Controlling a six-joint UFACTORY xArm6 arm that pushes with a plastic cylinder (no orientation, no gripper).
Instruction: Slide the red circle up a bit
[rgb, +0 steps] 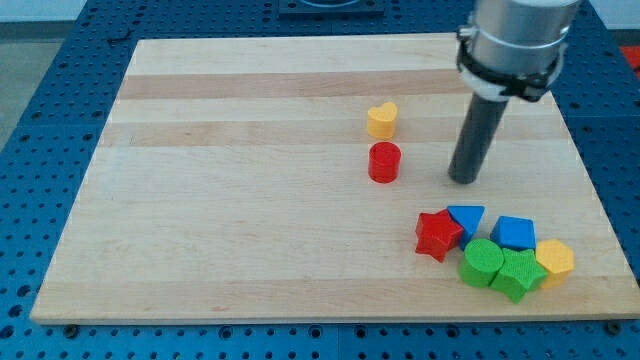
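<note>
The red circle (384, 162), a short red cylinder, stands on the wooden board (230, 200) right of centre. A yellow heart block (381, 120) sits just above it, a small gap apart. My tip (463, 180) rests on the board to the right of the red circle, slightly lower than it and about a block and a half away, touching no block. The dark rod rises from the tip to the silver arm at the view's top right.
A cluster lies at the bottom right: a red star (437, 235), a blue triangle (466, 218), a blue block (514, 233), a green cylinder (482, 262), a green block (517, 273), a yellow block (555, 260). The board's right edge is near them.
</note>
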